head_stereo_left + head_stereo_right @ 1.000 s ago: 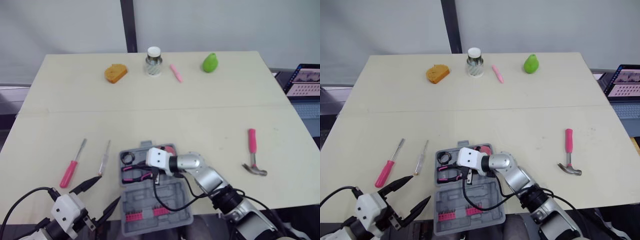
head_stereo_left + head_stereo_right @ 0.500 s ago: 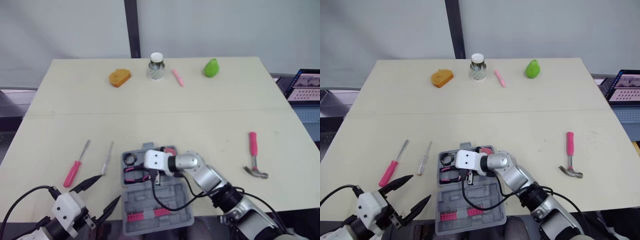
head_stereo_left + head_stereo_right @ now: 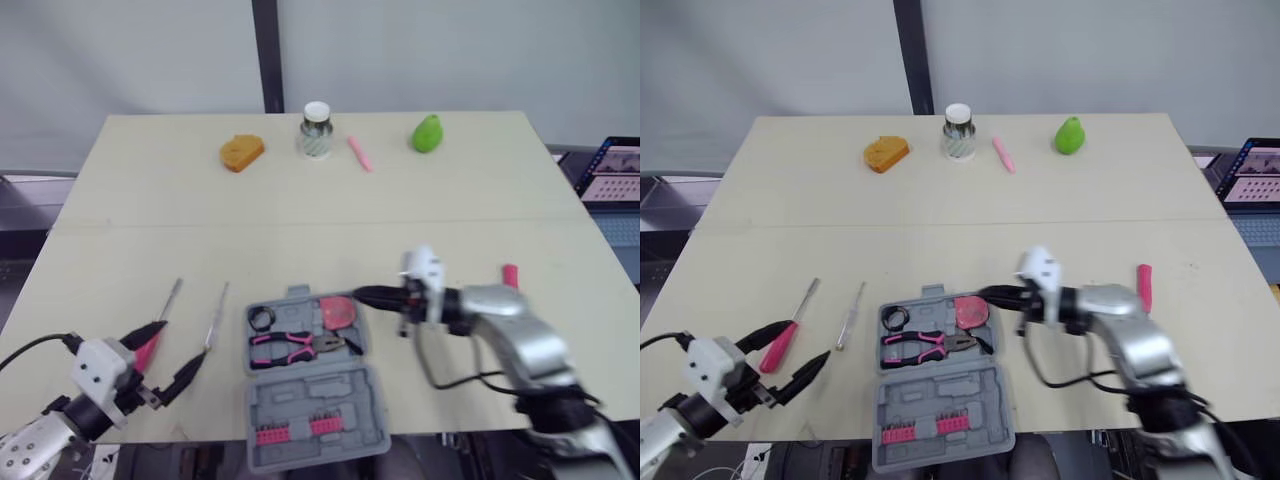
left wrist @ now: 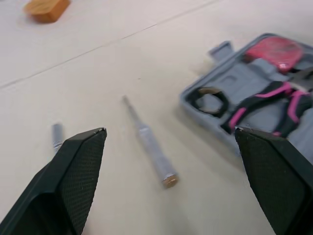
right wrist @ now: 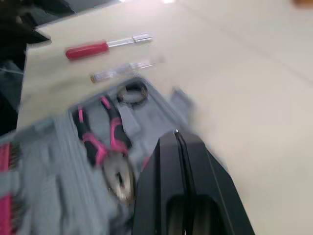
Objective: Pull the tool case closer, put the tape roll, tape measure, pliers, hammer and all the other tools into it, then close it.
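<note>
**STATUS: CASE PART-LOADED, THREE TOOLS OUT, LID OPEN**

The tool case point(image 3: 940, 392) lies open at lower centre of the head views, close to the near table edge. The pull-closer step is judged complete.

Loaded in the far half:
- tape roll point(image 3: 894, 318), in the upper-left compartment
- pliers point(image 3: 925, 343), pink-handled, across the middle
- tape measure point(image 3: 971, 311), a pink disc in the upper-right compartment

The near half carries rows of pink bits.

Judged remaining:
- The pink-handled screwdriver point(image 3: 798, 317) and the clear-handled screwdriver point(image 3: 849, 316) lie side by side on the table, left of the case and apart from it.
- The hammer point(image 3: 1144, 285) lies right of the case, well apart. Its pink handle shows beside the right forearm and its head is hidden.
- The lid is not yet closed.

The right gripper point(image 3: 988, 296) hangs just right of the case's upper-right corner, pointing toward it. Its fingers are pressed together and hold nothing. The left gripper point(image 3: 808, 341) sits at lower left, fingers spread wide and empty. Its tips bracket the handle end of the pink-handled screwdriver in the head views, but contact cannot be confirmed.

The table point(image 3: 940, 190) has a cream top in two panels, with a seam crossing mid-frame. Along the far edge, left to right, stand an orange block point(image 3: 885, 153), a jar point(image 3: 958, 131) with a white lid, a small pink stick point(image 3: 1002, 155) and a green pear-shaped object point(image 3: 1070, 134). Whether the pink stick counts as a tool cannot be told.

A pale backdrop fills the top of the frame, split by a dark vertical post point(image 3: 908, 55). A laptop point(image 3: 1250, 165) shows at the right edge.
</note>
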`<state>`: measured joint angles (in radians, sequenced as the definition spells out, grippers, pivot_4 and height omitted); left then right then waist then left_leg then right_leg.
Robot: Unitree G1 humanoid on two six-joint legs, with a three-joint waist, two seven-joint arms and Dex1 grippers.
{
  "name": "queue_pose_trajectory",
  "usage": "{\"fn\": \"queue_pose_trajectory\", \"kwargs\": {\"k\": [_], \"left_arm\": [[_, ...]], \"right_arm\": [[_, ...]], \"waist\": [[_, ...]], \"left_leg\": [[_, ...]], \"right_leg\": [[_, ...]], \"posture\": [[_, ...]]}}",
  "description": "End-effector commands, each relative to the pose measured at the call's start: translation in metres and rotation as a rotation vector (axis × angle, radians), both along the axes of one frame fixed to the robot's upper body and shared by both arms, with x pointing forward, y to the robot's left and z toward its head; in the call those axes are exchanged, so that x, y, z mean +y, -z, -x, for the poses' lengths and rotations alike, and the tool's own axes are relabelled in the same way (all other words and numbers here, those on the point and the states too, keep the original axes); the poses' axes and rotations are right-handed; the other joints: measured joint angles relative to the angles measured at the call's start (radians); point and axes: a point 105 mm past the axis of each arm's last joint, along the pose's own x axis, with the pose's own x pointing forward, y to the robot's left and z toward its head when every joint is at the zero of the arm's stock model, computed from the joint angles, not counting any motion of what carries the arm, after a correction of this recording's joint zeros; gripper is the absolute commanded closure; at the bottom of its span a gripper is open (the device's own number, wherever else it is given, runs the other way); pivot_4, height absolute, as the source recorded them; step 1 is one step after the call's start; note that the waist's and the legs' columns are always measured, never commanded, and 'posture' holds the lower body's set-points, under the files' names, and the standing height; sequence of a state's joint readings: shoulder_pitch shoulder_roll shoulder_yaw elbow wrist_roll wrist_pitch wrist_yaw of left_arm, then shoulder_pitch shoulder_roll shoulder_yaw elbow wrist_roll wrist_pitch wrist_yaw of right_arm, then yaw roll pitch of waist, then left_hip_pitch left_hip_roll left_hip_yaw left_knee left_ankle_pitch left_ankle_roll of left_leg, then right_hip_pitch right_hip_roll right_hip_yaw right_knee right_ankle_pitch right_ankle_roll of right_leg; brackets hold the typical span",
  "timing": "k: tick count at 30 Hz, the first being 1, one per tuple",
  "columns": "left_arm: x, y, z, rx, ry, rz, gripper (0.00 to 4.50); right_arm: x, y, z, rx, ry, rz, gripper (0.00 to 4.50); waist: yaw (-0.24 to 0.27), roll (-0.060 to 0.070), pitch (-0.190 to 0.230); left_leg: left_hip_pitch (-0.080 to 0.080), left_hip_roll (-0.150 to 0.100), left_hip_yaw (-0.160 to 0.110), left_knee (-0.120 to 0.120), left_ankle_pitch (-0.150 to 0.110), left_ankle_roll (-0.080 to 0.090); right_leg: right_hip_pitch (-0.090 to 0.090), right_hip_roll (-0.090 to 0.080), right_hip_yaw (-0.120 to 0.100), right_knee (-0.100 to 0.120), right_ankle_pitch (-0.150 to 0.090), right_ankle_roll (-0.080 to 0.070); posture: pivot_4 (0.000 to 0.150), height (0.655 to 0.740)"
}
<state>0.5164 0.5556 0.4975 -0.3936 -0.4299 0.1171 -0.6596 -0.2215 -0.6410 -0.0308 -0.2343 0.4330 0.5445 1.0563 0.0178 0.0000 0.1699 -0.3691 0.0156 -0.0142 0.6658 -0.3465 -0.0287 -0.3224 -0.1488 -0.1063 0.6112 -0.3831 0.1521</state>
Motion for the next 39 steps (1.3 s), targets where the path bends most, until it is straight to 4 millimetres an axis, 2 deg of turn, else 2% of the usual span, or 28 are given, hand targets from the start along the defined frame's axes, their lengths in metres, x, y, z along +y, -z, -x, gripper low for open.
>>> {"fn": "queue_pose_trajectory", "kwargs": {"k": [1, 2, 5, 7, 8, 11, 14, 21, 25, 27, 31, 33, 34, 36, 37, 39], "left_arm": [[0.051, -0.004, 0.002, 0.011, -0.206, -0.015, 0.00], [0.075, -0.002, 0.007, 0.015, -0.298, -0.009, 0.00], [0.118, 0.004, 0.024, 0.027, -0.456, 0.002, 0.00], [0.133, 0.010, 0.032, 0.044, -0.503, -0.002, 0.00], [0.140, 0.013, 0.035, 0.049, -0.527, 0.002, 0.00], [0.152, 0.016, 0.039, 0.047, -0.571, 0.011, 0.00], [0.153, 0.018, 0.036, 0.045, -0.565, 0.006, 0.00], [0.150, 0.010, 0.020, 0.021, -0.533, -0.001, 0.00], [0.145, 0.007, 0.013, 0.023, -0.499, 0.000, 0.00], [0.132, 0.008, 0.009, 0.048, -0.430, -0.005, 0.00], [0.048, 0.010, -0.003, 0.195, -0.027, 0.013, 0.00], [0.018, 0.011, -0.006, 0.245, 0.119, -0.005, 0.00], [0.006, 0.013, -0.006, 0.275, 0.176, -0.016, 0.00], [-0.013, 0.021, -0.004, 0.332, 0.276, -0.049, 0.56], [-0.020, 0.024, -0.004, 0.354, 0.311, -0.055, 0.90], [-0.032, 0.028, -0.005, 0.392, 0.364, -0.047, 1.91]], "right_arm": [[-0.057, -0.006, 0.013, 0.049, 0.160, -0.017, 2.85], [-0.089, -0.001, 0.017, 0.069, 0.275, 0.002, 2.68], [-0.154, 0.008, 0.034, 0.092, 0.520, 0.019, 1.25], [-0.183, 0.015, 0.046, 0.104, 0.630, 0.028, 0.22], [-0.197, 0.022, 0.053, 0.111, 0.686, 0.045, 0.05], [-0.220, 0.035, 0.065, 0.122, 0.789, 0.059, 0.05], [-0.237, 0.048, 0.078, 0.130, 0.853, 0.093, 0.05], [-0.251, 0.068, 0.094, 0.175, 0.867, 0.160, 0.05], [-0.247, 0.066, 0.093, 0.164, 0.847, 0.141, 0.05], [-0.234, 0.059, 0.087, 0.151, 0.796, 0.127, 0.05], [-0.155, 0.031, 0.067, 0.164, 0.483, 0.063, 0.05], [-0.121, 0.022, 0.063, 0.172, 0.345, 0.071, 0.05], [-0.108, 0.020, 0.061, 0.172, 0.289, 0.085, 0.27], [-0.082, 0.021, 0.061, 0.177, 0.181, 0.136, 0.89], [-0.071, 0.023, 0.060, 0.176, 0.136, 0.167, 1.40], [-0.051, 0.027, 0.061, 0.177, 0.052, 0.212, 2.47]], "waist": [[0.000, 0.000, 0.000], [0.002, 0.000, 0.000], [0.006, -0.002, 0.001], [0.005, -0.003, 0.002], [0.005, -0.004, 0.002], [0.005, -0.004, 0.002], [0.005, -0.004, 0.002], [0.005, -0.004, 0.002], [0.002, -0.004, 0.002], [-0.001, -0.003, 0.002], [-0.004, -0.003, 0.002], [-0.001, -0.002, 0.003], [0.001, -0.002, 0.003], [0.005, -0.002, 0.003], [0.006, -0.002, 0.003], [0.007, -0.002, 0.003]], "left_leg": [[0.001, 0.000, 0.001, 0.000, 0.000, 0.000], [0.001, 0.000, 0.002, 0.000, 0.000, 0.000], [0.002, 0.000, 0.003, 0.000, 0.000, 0.000], [0.002, 0.000, 0.004, 0.000, 0.000, 0.000], [0.002, 0.000, 0.004, 0.000, 0.000, 0.001], [0.003, 0.000, 0.004, 0.000, 0.000, 0.000], [0.003, 0.000, 0.004, 0.000, 0.000, 0.000], [0.004, 0.000, 0.004, 0.000, 0.000, 0.000], [0.004, 0.000, 0.004, 0.000, 0.000, 0.000], [0.004, 0.001, 0.004, 0.000, 0.000, 0.000], [0.004, 0.001, 0.004, 0.000, 0.000, 0.000], [0.004, 0.001, 0.004, 0.001, 0.000, 0.000], [0.004, 0.001, 0.004, 0.001, 0.000, 0.000], [0.003, 0.001, 0.004, 0.000, 0.000, 0.000], [0.003, 0.001, 0.003, 0.000, 0.000, 0.000], [0.002, 0.001, 0.003, 0.000, 0.000, 0.000]], "right_leg": [[0.000, 0.000, 0.000, 0.000, 0.000, 0.000], [0.000, 0.000, 0.001, 0.001, 0.000, 0.000], [0.000, 0.000, 0.001, 0.001, 0.000, 0.000], [0.000, 0.000, 0.001, 0.000, 0.000, 0.000], [0.000, 0.000, 0.002, 0.000, 0.000, 0.000], [0.000, 0.000, 0.002, 0.001, 0.000, 0.000], [0.000, 0.000, 0.003, 0.001, 0.000, 0.000], [0.001, -0.001, 0.003, 0.002, 0.000, 0.000], [0.001, -0.001, 0.003, 0.002, 0.000, 0.000], [0.001, 0.000, 0.003, 0.002, 0.000, 0.000], [0.000, 0.000, 0.003, 0.002, 0.000, 0.000], [0.001, 0.000, 0.004, 0.002, 0.000, 0.000], [0.001, 0.000, 0.004, 0.002, 0.000, 0.000], [0.001, 0.000, 0.003, 0.001, 0.000, 0.000], [0.000, 0.000, 0.003, 0.001, 0.000, 0.000], [0.000, 0.000, 0.003, 0.000, 0.000, 0.000]], "posture": [[0.150, 0.7400], [0.150, 0.7400], [0.150, 0.7400], [0.150, 0.7400], [0.150, 0.7400], [0.150, 0.7400], [0.150, 0.7400], [0.150, 0.7400], [0.150, 0.7400], [0.150, 0.7400], [0.150, 0.7400], [0.150, 0.7400], [0.150, 0.7400], [0.150, 0.7400], [0.150, 0.7400], [0.150, 0.7400]]}}
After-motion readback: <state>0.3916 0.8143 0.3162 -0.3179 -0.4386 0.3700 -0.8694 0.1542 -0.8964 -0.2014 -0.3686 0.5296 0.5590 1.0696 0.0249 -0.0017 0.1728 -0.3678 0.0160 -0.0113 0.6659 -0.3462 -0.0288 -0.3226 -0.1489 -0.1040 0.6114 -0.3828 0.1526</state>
